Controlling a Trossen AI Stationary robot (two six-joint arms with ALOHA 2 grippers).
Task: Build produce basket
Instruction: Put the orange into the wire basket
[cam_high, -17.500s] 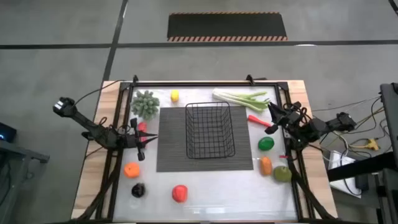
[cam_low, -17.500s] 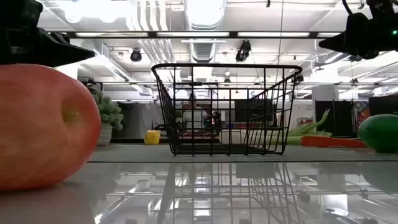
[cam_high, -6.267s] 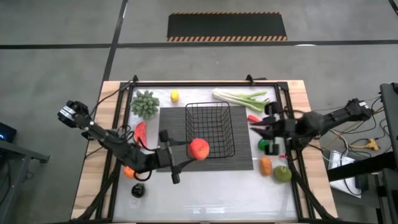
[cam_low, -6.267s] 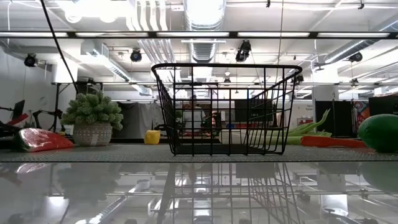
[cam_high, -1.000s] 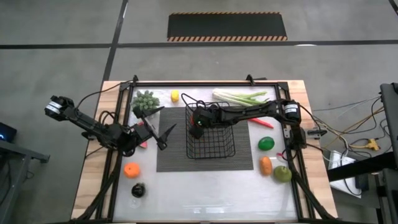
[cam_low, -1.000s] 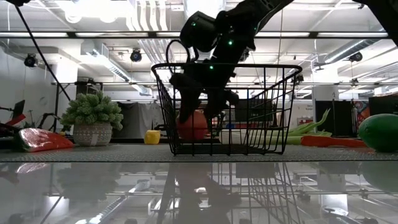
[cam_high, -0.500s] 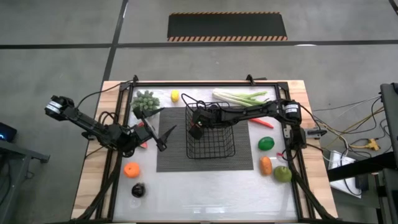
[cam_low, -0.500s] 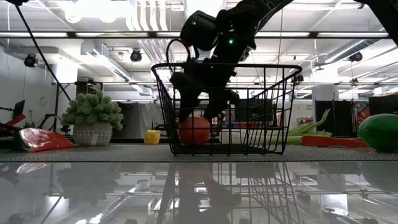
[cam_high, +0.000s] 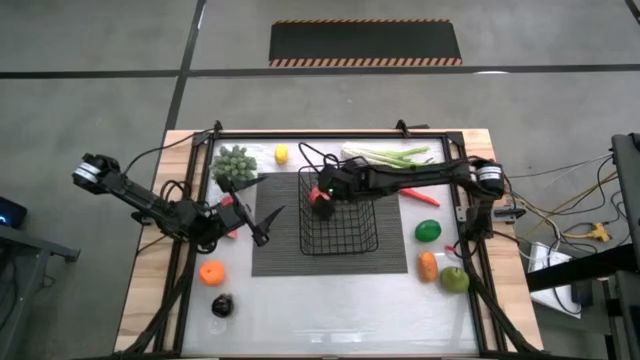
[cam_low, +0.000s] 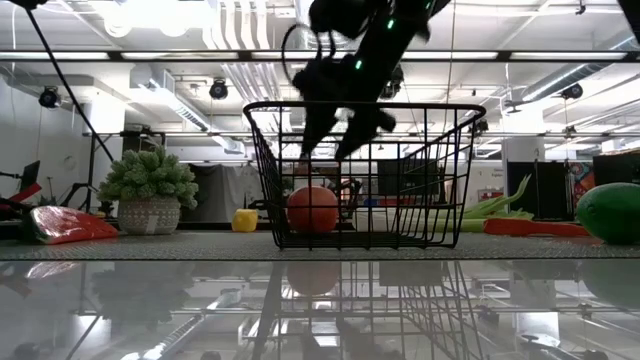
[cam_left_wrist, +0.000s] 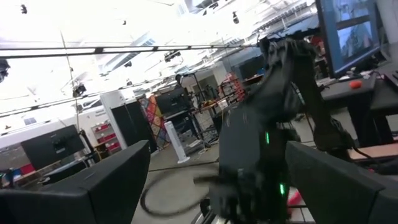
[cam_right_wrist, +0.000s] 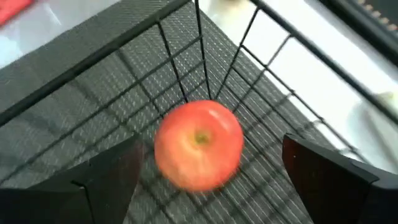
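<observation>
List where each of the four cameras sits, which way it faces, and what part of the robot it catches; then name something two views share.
High view: overhead, straight down; both arms, right tool over the basket, left tool high over the mat's left edge.
Low view: table height, level across; right tool above the basket rim.
Left wrist view: forward toward the other arm; own two fingers.
Right wrist view: down into the basket; own open fingers.
Shared: the red apple in the basket, in low and right wrist views.
</observation>
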